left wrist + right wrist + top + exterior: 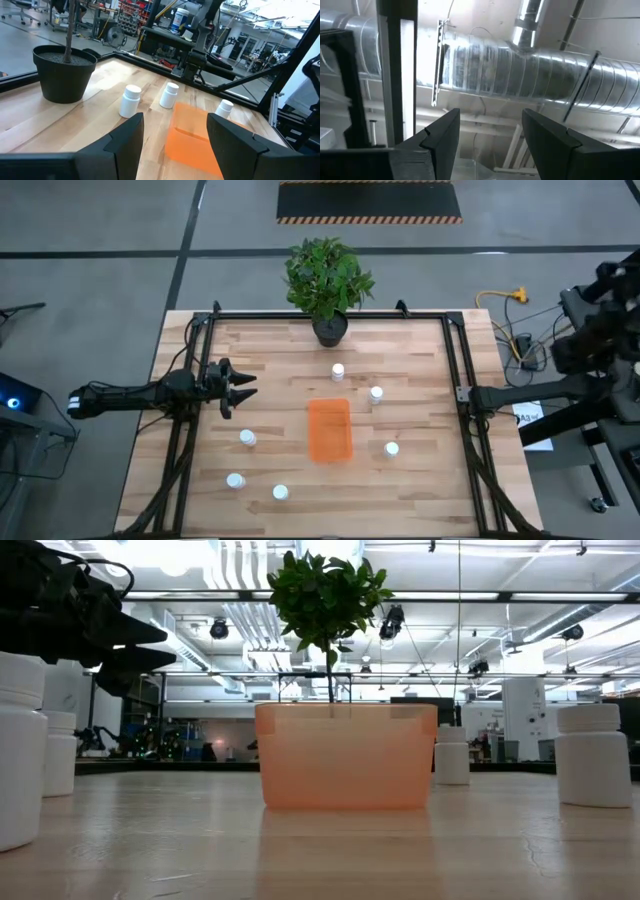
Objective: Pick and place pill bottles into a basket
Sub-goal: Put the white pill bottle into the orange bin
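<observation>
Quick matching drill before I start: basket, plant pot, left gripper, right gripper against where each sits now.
Things:
1. basket
2. plant pot
3. left gripper
4. right gripper

Places:
A. over the table's left side, open, empty
B. table centre, no bottles in it
C. middle of the far edge
D. off the table, pointed at ceiling ducts, open

Pairs: 1-B, 2-C, 3-A, 4-D

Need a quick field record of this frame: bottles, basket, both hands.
bottles: six small white capped plastic pill bottles standing on the wooden table, all outside the basket
basket: shallow orange rectangular plastic basket, mid-table, empty
left hand: open, empty, over the table's left side, aimed toward the bottles
right hand: open, empty, moving off the table's right edge, pointing up at ceiling ducts
other: potted green plant at the far edge
</observation>
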Controlling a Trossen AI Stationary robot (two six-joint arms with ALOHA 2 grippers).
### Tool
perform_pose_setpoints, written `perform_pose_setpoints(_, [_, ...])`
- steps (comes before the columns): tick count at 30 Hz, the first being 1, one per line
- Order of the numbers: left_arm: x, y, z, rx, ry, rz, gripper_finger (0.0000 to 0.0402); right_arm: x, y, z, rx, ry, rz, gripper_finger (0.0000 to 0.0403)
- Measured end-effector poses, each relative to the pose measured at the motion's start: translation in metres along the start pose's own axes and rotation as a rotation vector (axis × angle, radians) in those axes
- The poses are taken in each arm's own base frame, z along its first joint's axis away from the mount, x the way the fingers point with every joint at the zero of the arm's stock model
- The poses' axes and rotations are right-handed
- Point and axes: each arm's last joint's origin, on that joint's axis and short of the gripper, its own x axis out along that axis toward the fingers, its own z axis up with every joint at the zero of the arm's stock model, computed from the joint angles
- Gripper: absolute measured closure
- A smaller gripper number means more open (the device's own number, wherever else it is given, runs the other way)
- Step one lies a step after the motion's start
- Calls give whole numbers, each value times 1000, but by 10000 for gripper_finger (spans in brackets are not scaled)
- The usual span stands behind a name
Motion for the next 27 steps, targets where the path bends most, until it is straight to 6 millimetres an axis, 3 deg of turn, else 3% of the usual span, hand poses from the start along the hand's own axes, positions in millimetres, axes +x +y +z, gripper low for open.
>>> perform_pose_setpoints(9, [0, 0, 0, 0, 0, 0, 201, 69, 4, -20, 114, 106, 9, 199])
perform_pose_setpoints(15, [0, 0, 0, 0, 0, 0, 201, 103, 8, -40, 176, 354, 17, 199])
perform_pose_setpoints(21, [0, 0, 0, 0, 0, 0, 201, 118, 12, -64, 255, 677, 2, 199])
perform_pose_setpoints(27, [0, 0, 0, 0, 0, 0, 201, 112, 15, -92, 322, 1043, -47, 199])
